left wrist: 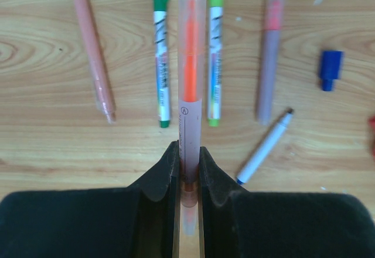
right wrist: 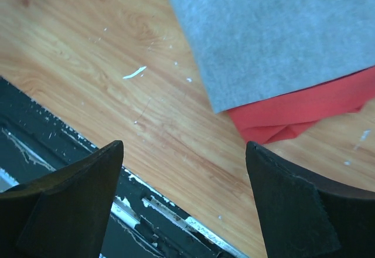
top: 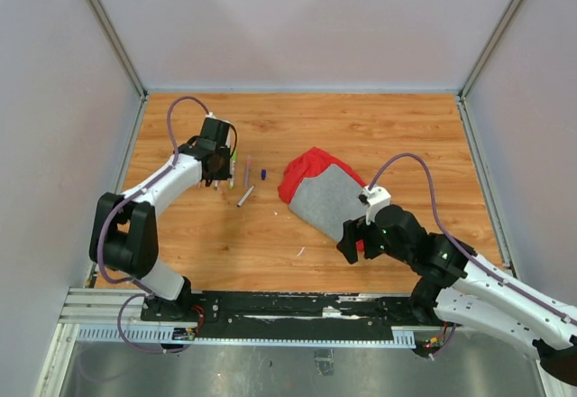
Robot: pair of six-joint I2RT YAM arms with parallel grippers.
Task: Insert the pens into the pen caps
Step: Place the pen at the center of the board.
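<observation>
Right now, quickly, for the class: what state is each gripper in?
Left gripper: shut on the orange pen.
Right gripper: open, holding nothing.

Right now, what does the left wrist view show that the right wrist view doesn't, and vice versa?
Left wrist only: the left gripper shut on an orange pen, other pens lying beyond it, and a blue cap. Right wrist only: the right gripper open, holding nothing, the grey-and-red cloth, and the black base rail. Both: the wooden table.
</observation>
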